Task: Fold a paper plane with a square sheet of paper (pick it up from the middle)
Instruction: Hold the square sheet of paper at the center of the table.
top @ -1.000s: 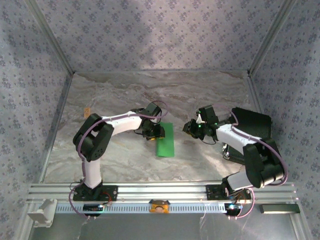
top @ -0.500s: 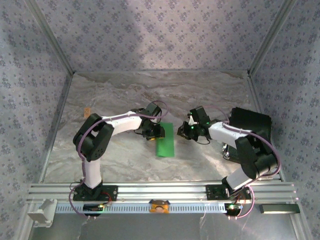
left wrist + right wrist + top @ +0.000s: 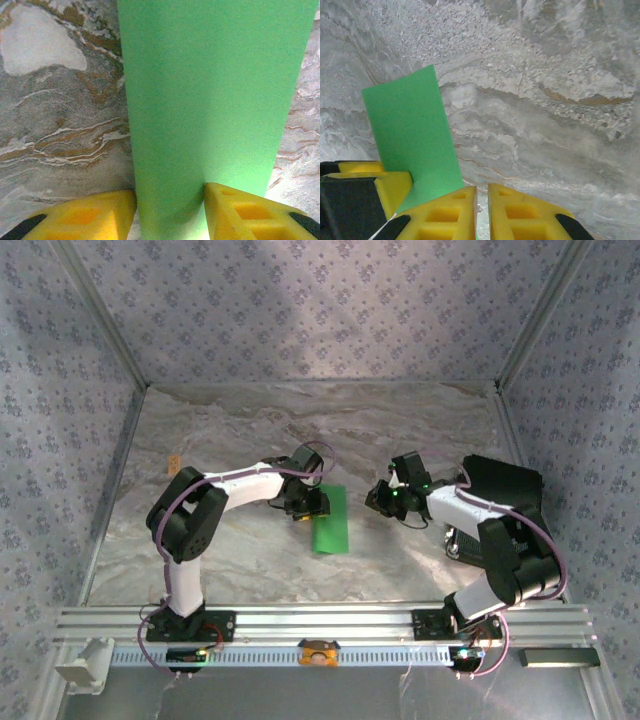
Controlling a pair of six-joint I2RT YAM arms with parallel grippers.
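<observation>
The square sheet of paper (image 3: 331,520) is bright green and lies mid-table as a narrow upright rectangle, folded or curled over. My left gripper (image 3: 308,508) is at its left edge. In the left wrist view the paper (image 3: 210,90) bulges between the two yellow fingers, and the left gripper (image 3: 170,215) is part open around it. My right gripper (image 3: 378,498) hovers just right of the sheet, apart from it. The right wrist view has its gripper (image 3: 482,210) shut to a thin slit with nothing inside, and the green paper (image 3: 410,130) is to its left.
A black block-like object (image 3: 505,490) sits at the right by the right arm. A small orange scrap (image 3: 174,462) lies at the far left of the marble table (image 3: 420,430). Patterned walls close in three sides, and an aluminium rail (image 3: 320,625) runs along the front.
The right gripper swung left toward the paper, then eased back slightly, and its jaws narrowed. The left gripper and the paper stayed put.
</observation>
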